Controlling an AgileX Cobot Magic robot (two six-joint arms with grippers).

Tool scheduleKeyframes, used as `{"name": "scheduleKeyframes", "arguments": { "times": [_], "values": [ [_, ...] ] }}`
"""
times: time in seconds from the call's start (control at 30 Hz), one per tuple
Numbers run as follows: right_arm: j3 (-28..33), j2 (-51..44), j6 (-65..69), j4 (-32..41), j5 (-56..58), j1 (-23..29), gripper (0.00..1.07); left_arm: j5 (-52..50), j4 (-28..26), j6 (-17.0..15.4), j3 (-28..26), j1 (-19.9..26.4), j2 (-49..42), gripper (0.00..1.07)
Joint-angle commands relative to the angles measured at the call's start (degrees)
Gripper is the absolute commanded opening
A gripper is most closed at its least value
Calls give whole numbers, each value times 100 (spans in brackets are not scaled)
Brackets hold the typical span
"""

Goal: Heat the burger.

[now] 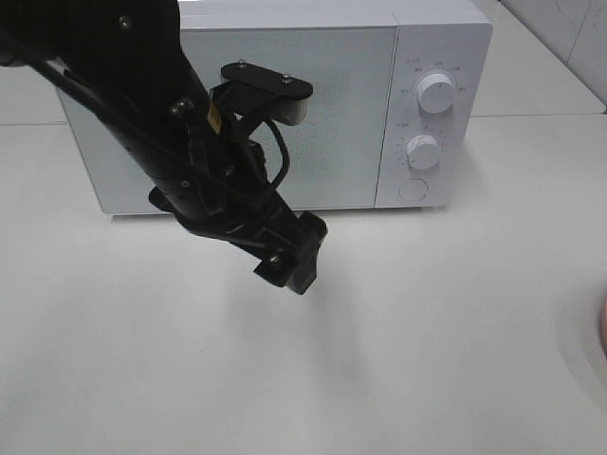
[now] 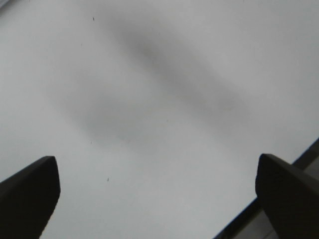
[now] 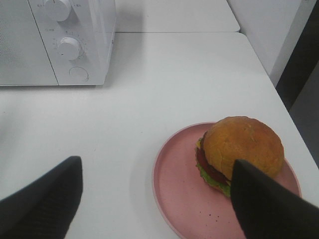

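The burger point(image 3: 241, 147), with a golden-brown bun, red tomato and green lettuce, sits on a pink plate point(image 3: 179, 199) in the right wrist view. My right gripper point(image 3: 157, 199) hovers open over the plate's near side, and one fingertip point(image 3: 269, 206) overlaps the burger's edge in the picture. It holds nothing. My left gripper point(image 1: 289, 268) hangs above the white table in front of the microwave point(image 1: 322, 104), whose door is closed. In the left wrist view the left gripper point(image 2: 159, 196) stands wide open with only bare tabletop between its fingers. The burger is out of the exterior view.
The microwave point(image 3: 30, 45) has two round knobs point(image 1: 435, 92) and a round button on its right panel. A sliver of the pink plate point(image 1: 603, 327) shows at the right edge of the exterior view. The table edge point(image 3: 279, 84) runs close beside the plate.
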Motion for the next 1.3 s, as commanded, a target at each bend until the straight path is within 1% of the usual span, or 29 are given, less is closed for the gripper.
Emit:
{"name": "scheduleKeyframes", "arguments": {
  "times": [0.03, 0.07, 0.1, 0.13, 0.2, 0.23, 0.3, 0.37, 0.4, 0.47, 0.5, 0.53, 0.57, 0.6, 0.63, 0.67, 0.7, 0.73, 0.77, 0.83, 0.87, 0.93, 0.97, 1.0, 1.03, 1.07, 1.13, 1.2, 1.3],
  "values": [
    [6, -201, 11, -6, -63, -34, 74, 848, 166, 11, -34, -29, -115, 101],
    [6, -201, 11, -6, -63, -34, 74, 1197, 327, 6, -34, -17, -120, 101],
    [6, -201, 11, -6, -63, -34, 74, 1197, 327, 6, -34, -17, -120, 101],
    [6, -201, 11, -6, -63, -34, 74, 1490, 401, -74, -34, -6, -120, 101],
    [6, -201, 11, -6, -63, -34, 74, 1581, 453, -115, -34, 23, -120, 101],
    [6, -201, 11, -6, -63, -34, 74, 1742, 453, -183, -34, 126, -166, 101],
    [6, -201, 11, -6, -63, -34, 74, 1793, 447, -183, -34, 201, -189, 101],
    [6, -201, 11, -6, -63, -34, 74, 1896, 418, -178, -34, 573, -332, 101],
    [6, -201, 11, -6, -63, -34, 74, 1896, 418, -178, -34, 573, -332, 101],
    [6, -201, 11, -6, -63, -34, 74, 1977, 418, -178, 11, 1031, -516, 101],
    [6, -201, 11, -6, -63, -34, 74, 1977, 418, -178, 11, 1031, -516, 101],
    [6, -201, 11, -6, -63, -34, 74, 2057, 401, -155, 46, 1352, -647, 101],
    [6, -201, 11, -6, -63, -34, 74, 2057, 401, -155, 46, 1352, -647, 101],
    [6, -201, 11, -6, -63, -34, 74, 2074, 395, -138, 126, 1713, -825, 101],
    [6, -201, 11, -6, -63, -34, 74, 2086, 395, -138, 172, 1896, -922, 101],
    [6, -201, 11, -6, -63, -34, 74, 2086, 395, -138, 172, 1896, -922, 101],
    [6, -201, 11, -6, -63, -34, 74, 2217, 395, -138, 201, 2269, -1071, 101],
    [6, -201, 11, -6, -63, -34, 74, 2309, 395, -143, 201, 2481, -1157, 101],
    [6, -201, 11, -6, -63, -34, 74, 2309, 395, -143, 201, 2481, -1157, 101],
    [6, -201, 11, -6, -63, -34, 74, 2469, 355, -155, 201, 3203, -1495, 101],
    [6, -201, 11, -6, -63, -34, 74, 2469, 355, -155, 201, 3203, -1495, 101],
    [6, -201, 11, -6, -63, -34, 74, 2469, 315, -172, 201, 3380, -1593, 101],
    [6, -201, 11, -6, -63, -34, 74, 2464, 178, -178, 201, 3730, -1799, 101],
    [6, -201, 11, -6, -63, -34, 74, 2464, 86, -178, 201, 3850, -1874, 101],
    [6, -201, 11, -6, -63, -34, 74, 2464, 86, -178, 201, 3850, -1874, 101],
    [6, -201, 11, -6, -63, -34, 74, 2469, -11, -178, 201, 4125, -2068, 101],
    [6, -201, 11, -6, -63, -34, 74, 2481, -29, -178, 201, 4211, -2154, 101],
    [6, -201, 11, -6, -63, -34, 74, 2492, -40, -178, 201, 4418, -2613, 101],
    [6, -201, 11, -6, -63, -34, 74, 2527, 0, -166, 201, 4418, -2934, 101]
  ]
}}
